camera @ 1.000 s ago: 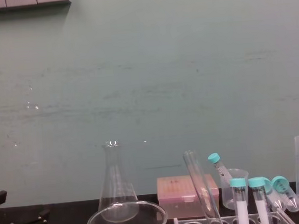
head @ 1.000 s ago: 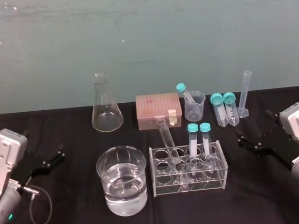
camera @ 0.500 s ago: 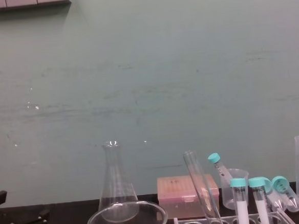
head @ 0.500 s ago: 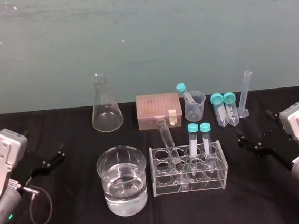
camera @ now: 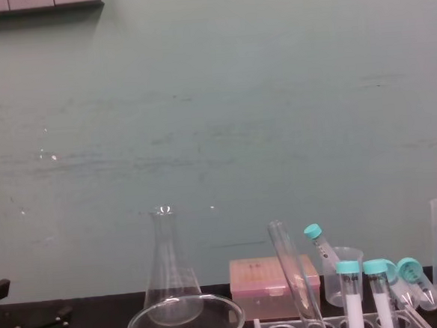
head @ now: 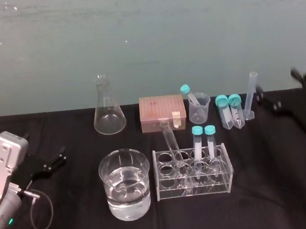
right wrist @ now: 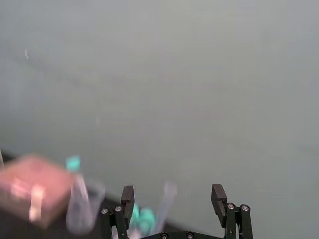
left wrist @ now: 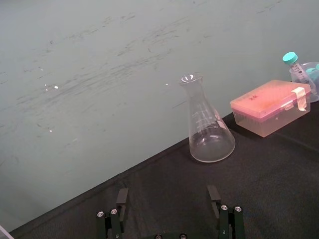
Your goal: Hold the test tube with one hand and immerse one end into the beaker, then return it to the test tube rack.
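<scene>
Bearing from pincer to glass is what the coming grasp turns on. The test tube (head: 170,140) stands at the left end of the test tube rack (head: 203,189), round bottom down in a hole. Its long axis is near upright but tipped, with the open mouth leaning away and toward the robot's left, toward the pink box (head: 155,110). The right pincer (head: 268,100) hangs above the far right of the tabletop (head: 270,200), close by the frosted cylinder (head: 250,97) and well apart from the tube. From it the tube lies to the robot's left, nearer the body and lower. In its wrist view the jaws stand wide apart with nothing between them. The left pincer (head: 57,159) sits low at the tabletop's left, likewise spread and empty, with the beaker (head: 106,178) between it and the rack. Neither arm looks clearly nearer. Two capped tubes (head: 204,142) stand in the rack on the side facing the right pincer, so a reach from there would probably have to take the tube's upper part, which rises above their caps.
</scene>
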